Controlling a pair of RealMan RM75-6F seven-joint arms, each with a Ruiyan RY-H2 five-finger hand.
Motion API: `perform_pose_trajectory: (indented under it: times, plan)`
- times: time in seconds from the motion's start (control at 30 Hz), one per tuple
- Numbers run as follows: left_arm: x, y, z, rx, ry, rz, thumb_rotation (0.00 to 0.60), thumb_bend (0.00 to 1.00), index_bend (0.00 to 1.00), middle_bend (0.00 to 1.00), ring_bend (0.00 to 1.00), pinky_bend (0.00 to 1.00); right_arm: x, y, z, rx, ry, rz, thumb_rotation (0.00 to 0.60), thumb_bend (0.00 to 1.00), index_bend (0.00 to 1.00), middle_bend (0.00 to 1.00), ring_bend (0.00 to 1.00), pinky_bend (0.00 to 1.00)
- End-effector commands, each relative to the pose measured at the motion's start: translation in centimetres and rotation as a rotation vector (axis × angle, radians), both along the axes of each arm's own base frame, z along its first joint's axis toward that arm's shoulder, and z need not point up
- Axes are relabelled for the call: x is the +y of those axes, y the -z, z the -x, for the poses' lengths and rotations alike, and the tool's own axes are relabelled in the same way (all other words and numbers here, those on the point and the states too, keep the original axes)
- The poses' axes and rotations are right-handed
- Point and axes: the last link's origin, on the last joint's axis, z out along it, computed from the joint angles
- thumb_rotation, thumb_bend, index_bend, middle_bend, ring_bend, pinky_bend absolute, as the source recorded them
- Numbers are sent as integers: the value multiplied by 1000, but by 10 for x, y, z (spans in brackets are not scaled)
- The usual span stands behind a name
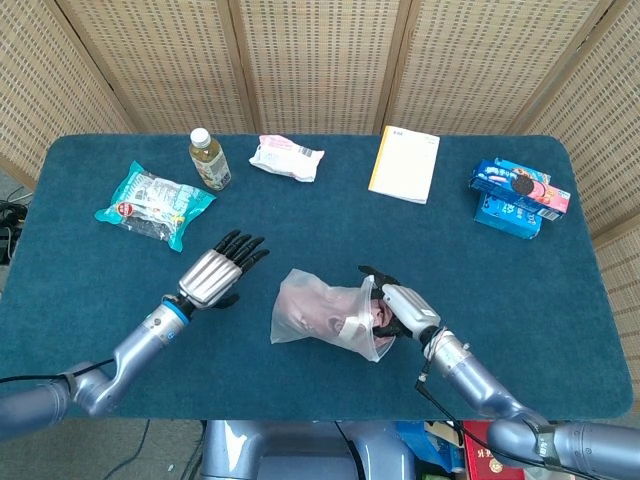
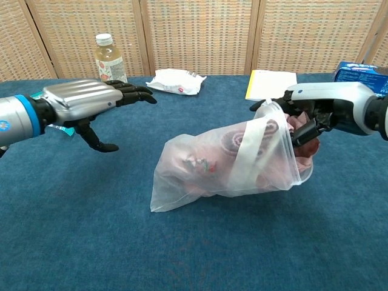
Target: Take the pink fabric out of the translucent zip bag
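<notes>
I count two robot hands: the left robot hand point(image 1: 212, 276) and the right robot hand point(image 1: 398, 306). I see one see-through zip bag point(image 1: 322, 318) with one pink fabric point(image 2: 225, 159) inside it. I see one bottle point(image 1: 208, 159), one green snack pack point(image 1: 154, 205), one white snack pack point(image 1: 286, 157) and one white booklet point(image 1: 405, 163). I count two blue cookie boxes point(image 1: 518, 197), stacked. All of it sits on one blue worktop point(image 1: 300, 230).
</notes>
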Motion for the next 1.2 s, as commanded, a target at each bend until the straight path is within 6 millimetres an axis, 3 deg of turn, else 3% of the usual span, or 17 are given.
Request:
perform_pose_trajectory:
  times: [0.03,0.27,0.43,0.53,0.87,1.2]
  plan:
    - [8,21,-13,65,52,18,600,296,60,0,0,0,1,0,0,0,-1,-3,600,700,777,0,0,0]
    - [15,54,-36,129,111,16,600,324,61,0,0,0,2,1,2,5,-12,-11,600,700,777,0,0,0]
    - [15,71,-49,148,143,6,600,465,107,0,0,0,2,1,5,12,-16,-16,600,700,777,0,0,0]
    - [17,74,-52,156,152,-3,600,538,150,0,0,0,3,1,5,11,-16,-18,600,700,777,0,0,0]
    - [23,81,-53,177,125,-10,600,544,223,0,0,0,3,-1,2,9,-34,-17,600,703,777,0,0,0]
    - [24,84,-54,124,101,-19,600,543,507,0,0,0,4,-1,2,7,-33,-13,600,710,777,0,0,0]
